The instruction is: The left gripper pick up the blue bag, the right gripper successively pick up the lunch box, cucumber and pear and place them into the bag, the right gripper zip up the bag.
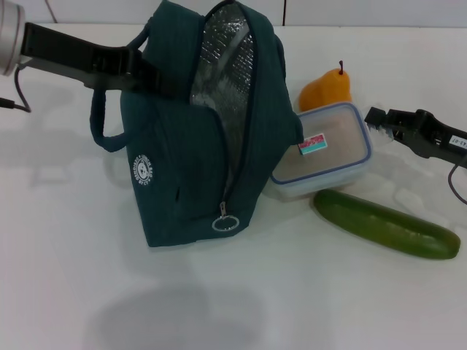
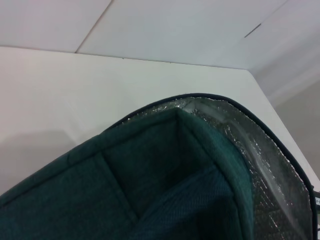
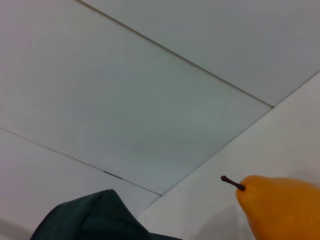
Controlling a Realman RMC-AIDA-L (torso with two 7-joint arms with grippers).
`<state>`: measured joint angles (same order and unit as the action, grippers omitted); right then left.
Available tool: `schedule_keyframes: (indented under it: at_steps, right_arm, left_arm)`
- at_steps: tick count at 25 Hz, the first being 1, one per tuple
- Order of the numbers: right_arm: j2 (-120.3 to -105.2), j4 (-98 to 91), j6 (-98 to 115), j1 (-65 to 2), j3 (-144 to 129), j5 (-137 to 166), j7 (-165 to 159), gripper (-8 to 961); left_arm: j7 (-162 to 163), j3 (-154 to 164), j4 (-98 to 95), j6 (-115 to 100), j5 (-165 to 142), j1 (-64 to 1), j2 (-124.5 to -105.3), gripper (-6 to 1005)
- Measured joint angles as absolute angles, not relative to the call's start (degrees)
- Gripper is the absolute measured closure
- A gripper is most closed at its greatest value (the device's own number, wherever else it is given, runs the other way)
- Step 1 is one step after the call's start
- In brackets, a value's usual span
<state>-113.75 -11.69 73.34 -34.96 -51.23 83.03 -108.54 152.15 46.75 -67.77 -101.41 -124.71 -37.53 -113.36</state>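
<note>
A: Head view first. What is the biggest thing on the white worktop?

B: The blue bag. It stands upright with its mouth unzipped, silver lining showing, and the ring zip pull hanging low on its front edge. A white round logo sits on its side.

A: And the left tool?

B: The left tool reaches to the bag's upper edge beside the handle. It looks clamped on the fabric there, though the fingertips are partly lost against the dark cloth. The left wrist view is filled with the bag's teal cloth and foil rim.

A: Next in size?

B: The cucumber, lying flat to the bag's right and nearer the robot than the lunch box. The lunch box rests against the bag's right side, lid on.

A: The right tool?

B: The right tool hovers just right of the lunch box, well right of the bag. I cannot tell whether its fingers are apart or together.

A: Smallest?

B: The pear, upright beyond the lunch box, right of the bag; the right wrist view catches it too.
</note>
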Motion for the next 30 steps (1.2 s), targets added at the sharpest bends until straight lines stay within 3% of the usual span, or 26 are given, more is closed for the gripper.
schedule_keyframes:
  at_steps: [3,15,30]
  right_arm:
    - [-113.83,-11.7,73.3,-35.0,-50.9,82.7,-108.8,843]
    - [-113.9,-11.3,75.1,-33.8,-50.5,78.9,-110.4,856]
    - [-112.94,-10.7,79.5,-29.4,-50.4,72.2,-111.8,857]
  left_arm:
    - [152.1,46.8,-67.7,-101.4,-124.7,-37.5,-113.36,954]
    - [151.2,46.8,-67.3,-101.4,-124.7,-37.5,-113.16,954]
    - [150.2,46.7,-67.3,-100.8,-124.6,-37.0,-113.68,953]
